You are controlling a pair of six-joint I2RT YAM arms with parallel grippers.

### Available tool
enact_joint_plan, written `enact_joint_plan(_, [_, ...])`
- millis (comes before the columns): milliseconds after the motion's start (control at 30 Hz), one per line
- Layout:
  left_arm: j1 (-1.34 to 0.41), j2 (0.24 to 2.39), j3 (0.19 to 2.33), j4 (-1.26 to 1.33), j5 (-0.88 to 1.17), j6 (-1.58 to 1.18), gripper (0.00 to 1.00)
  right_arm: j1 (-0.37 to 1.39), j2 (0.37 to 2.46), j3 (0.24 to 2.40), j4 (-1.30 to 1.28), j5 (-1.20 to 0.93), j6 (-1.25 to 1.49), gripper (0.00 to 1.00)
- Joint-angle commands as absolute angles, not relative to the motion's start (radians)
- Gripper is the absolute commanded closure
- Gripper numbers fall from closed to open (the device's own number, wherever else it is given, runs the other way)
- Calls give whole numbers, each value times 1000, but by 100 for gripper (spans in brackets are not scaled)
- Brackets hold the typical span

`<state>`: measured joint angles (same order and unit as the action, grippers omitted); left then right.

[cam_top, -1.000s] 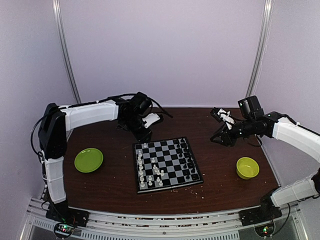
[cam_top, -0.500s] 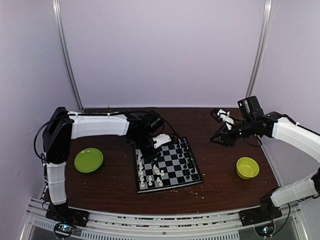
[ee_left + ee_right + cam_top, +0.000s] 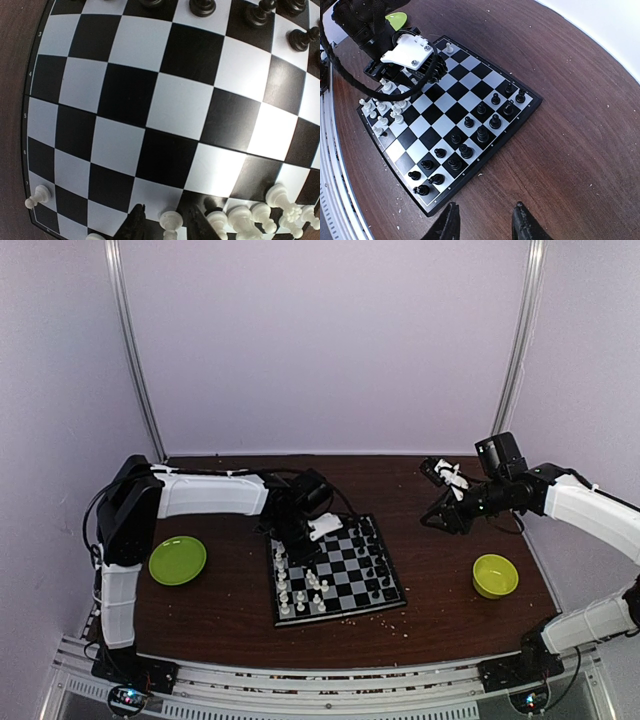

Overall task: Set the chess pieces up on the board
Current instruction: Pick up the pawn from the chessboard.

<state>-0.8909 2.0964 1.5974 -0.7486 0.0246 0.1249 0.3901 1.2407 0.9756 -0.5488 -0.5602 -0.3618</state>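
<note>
Left pincer, jaws apart, straddles one white chess piece standing on the board.

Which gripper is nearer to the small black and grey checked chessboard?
Left. The left gripper hangs over the chessboard, at its far-left corner; the right gripper is off beyond its right side.

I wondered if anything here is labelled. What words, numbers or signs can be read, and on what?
"3": on the black rim of the chessboard, left wrist view.
"4": same rim, below it.
"5": same rim, lower again.
Other rim marks: too blurred to read.
Nothing else readable.
</note>
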Motion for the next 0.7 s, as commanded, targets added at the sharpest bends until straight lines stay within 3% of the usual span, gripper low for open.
enact_joint_plan(0, [-891, 2098, 1620, -752, -10, 124, 71, 383, 1249, 1002, -558, -549, -371, 64])
enact_joint_plan(267, [-891, 2072, 1591, -770, -5, 128, 72, 383, 1261, 1007, -564, -549, -373, 64])
enact_joint_plan(667, [-891, 2058, 1584, -799, 2, 126, 85, 383, 1269, 1009, -568, -549, -375, 64])
